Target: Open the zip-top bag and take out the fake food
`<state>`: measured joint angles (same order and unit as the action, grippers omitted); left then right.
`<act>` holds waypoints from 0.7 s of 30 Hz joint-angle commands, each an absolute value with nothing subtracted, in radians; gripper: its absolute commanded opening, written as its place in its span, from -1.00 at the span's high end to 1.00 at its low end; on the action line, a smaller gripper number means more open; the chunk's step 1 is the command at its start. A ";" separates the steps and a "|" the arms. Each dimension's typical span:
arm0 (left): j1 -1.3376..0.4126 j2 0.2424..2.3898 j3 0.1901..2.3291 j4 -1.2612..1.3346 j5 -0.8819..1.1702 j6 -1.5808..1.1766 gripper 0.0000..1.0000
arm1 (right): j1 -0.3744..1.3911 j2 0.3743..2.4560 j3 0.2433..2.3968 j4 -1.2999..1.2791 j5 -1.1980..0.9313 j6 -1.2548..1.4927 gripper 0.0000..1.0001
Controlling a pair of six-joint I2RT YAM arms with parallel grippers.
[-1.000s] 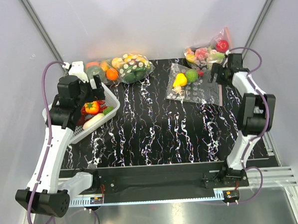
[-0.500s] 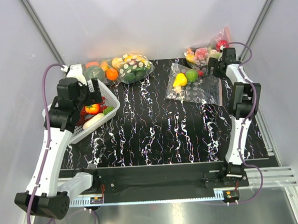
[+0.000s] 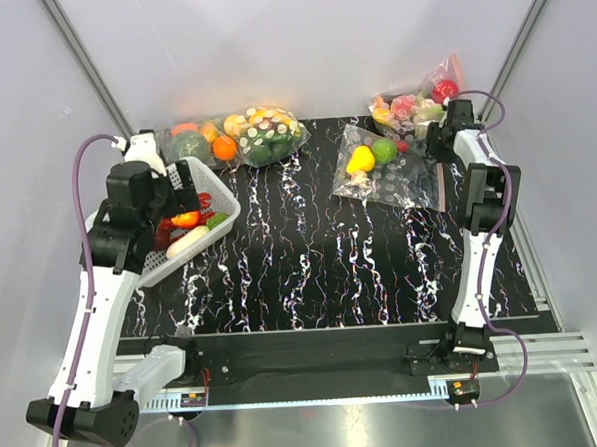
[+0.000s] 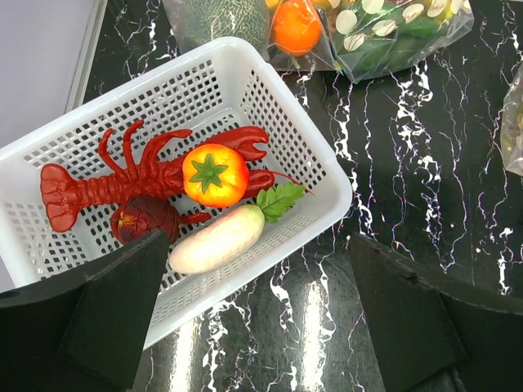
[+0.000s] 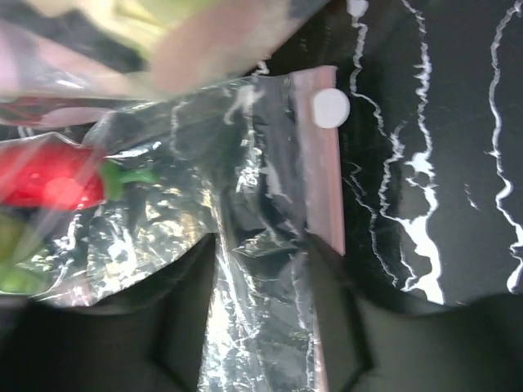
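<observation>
mostly black marbled table (image 3: 320, 252), pale walls (image 3: 289, 44)

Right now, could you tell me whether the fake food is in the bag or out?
In: the fake food shows through the dotted bag.

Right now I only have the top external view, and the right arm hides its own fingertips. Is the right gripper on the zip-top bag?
Observer: The right gripper straddles a fold of the zip-top bag. Its jaws stand apart, with clear film between them.
Operator: What lies beside that fold?
Observer: The pinkish zip strip runs down to the edge of one finger, at the side of the gap rather than its middle.
Operator: And the other arm?
Observer: The left gripper hangs wide open above the white basket, holding nothing.
</observation>
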<state>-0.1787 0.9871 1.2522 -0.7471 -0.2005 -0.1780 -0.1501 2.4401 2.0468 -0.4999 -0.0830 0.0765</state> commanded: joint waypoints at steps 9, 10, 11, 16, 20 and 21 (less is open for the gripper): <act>-0.181 0.957 1.262 -0.713 -0.184 -0.173 -0.98 | -0.158 2.388 1.982 -0.512 -0.123 0.058 0.92; -0.181 0.956 1.259 -0.700 -0.176 -0.167 -0.98 | -0.158 2.370 1.976 -0.511 -0.130 0.058 1.00; -0.181 0.960 1.252 -0.692 -0.167 -0.163 -0.98 | -0.156 2.358 1.956 -0.508 -0.135 0.058 1.00; -0.213 0.988 1.227 -0.618 -0.094 -0.160 -0.98 | -0.152 2.219 1.862 -0.505 -0.141 0.066 1.00; -0.290 1.037 1.204 -0.534 -0.057 -0.186 -0.98 | -0.133 2.048 1.671 -0.459 -0.163 0.064 1.00; -0.310 1.051 1.203 -0.516 -0.039 -0.192 -0.98 | -0.124 2.013 1.640 -0.443 -0.170 0.067 1.00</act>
<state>-0.2630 1.0161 1.2163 -0.6392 -0.1108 -0.1787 -0.1509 2.1925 1.7039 -0.4839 -0.1265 0.0685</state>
